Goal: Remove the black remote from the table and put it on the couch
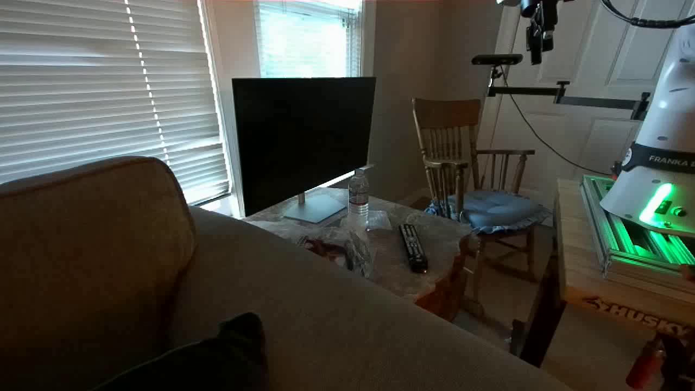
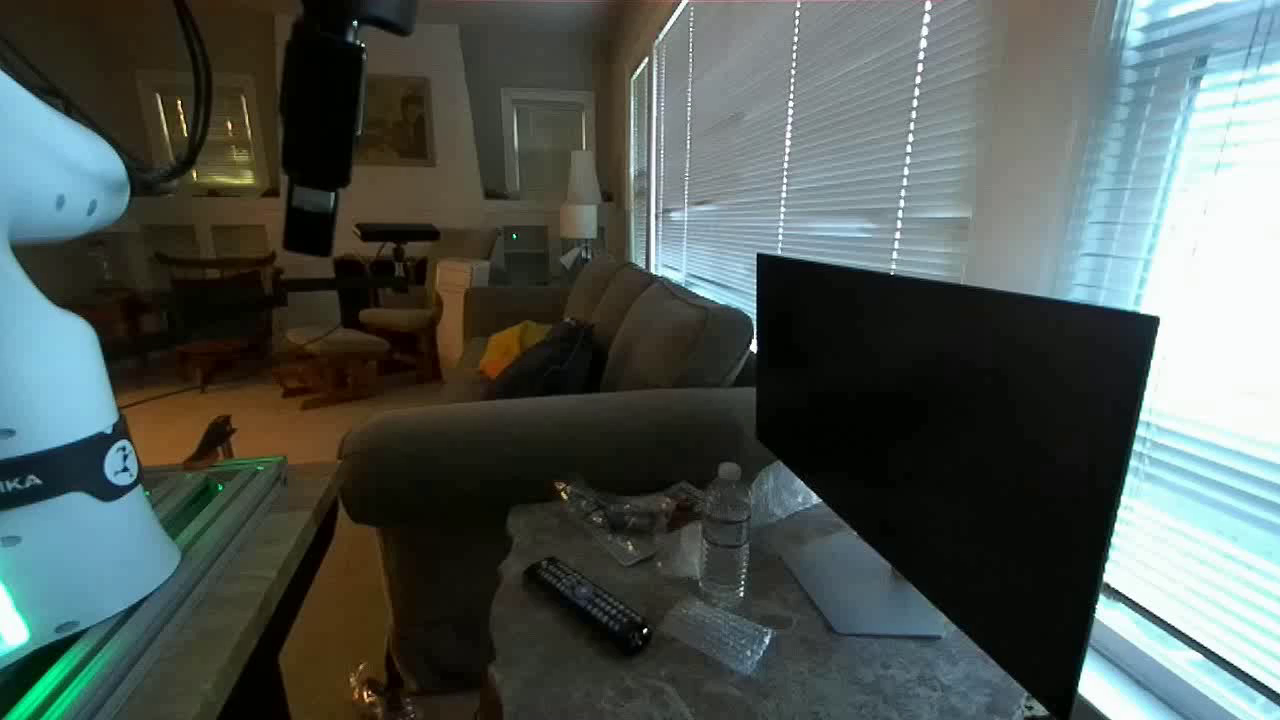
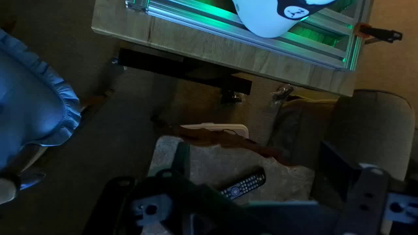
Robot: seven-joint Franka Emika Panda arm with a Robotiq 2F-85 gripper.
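Note:
The black remote [image 1: 414,248] lies on the small table [image 1: 388,258], near its edge, with the buttons up. It also shows in an exterior view [image 2: 588,603] and in the wrist view [image 3: 246,182], where the gripper's dark parts hide its lower-left end. The tan couch [image 1: 309,309] stands right beside the table; its arm [image 2: 560,430] borders the tabletop. My gripper [image 3: 258,161] is open and empty, its fingers wide apart, with the remote seen between them from above. In both exterior views the gripper [image 1: 537,49] [image 2: 310,235] hangs high, well above the table's height.
A large black screen [image 2: 940,450] stands on the table. A clear water bottle [image 2: 725,545] and crinkled plastic [image 2: 620,520] lie near the remote. A wooden chair with a blue cushion [image 1: 488,212], a workbench [image 1: 575,260] and a camera on a bar [image 1: 497,60] are nearby.

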